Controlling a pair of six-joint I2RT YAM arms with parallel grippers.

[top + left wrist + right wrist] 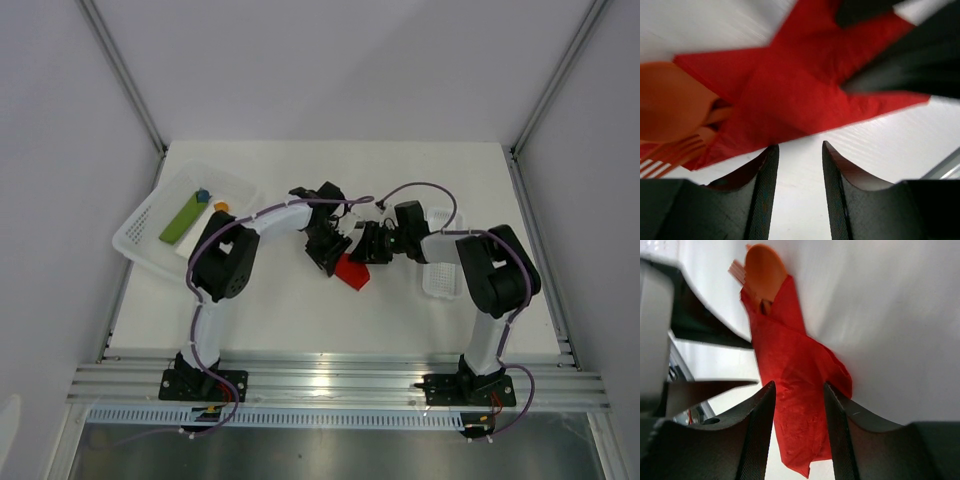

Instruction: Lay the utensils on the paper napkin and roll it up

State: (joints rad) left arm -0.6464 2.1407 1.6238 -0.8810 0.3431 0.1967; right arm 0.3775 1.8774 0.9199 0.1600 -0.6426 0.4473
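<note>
— Where's the bright red paper napkin?
— On the white table, loosely rolled around the thin orange plastic utensils, whose heads poke out. My left gripper sits just beside it, jaws apart, empty. My right gripper straddles it; whether it pinches, I cannot tell.

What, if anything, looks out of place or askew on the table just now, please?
The bright red paper napkin in the middle of the white table is only loosely, unevenly wrapped: crumpled, with a flap splaying out at one side. The orange plastic utensils poke out of one end, spoon bowl and fork tines uncovered.
</note>
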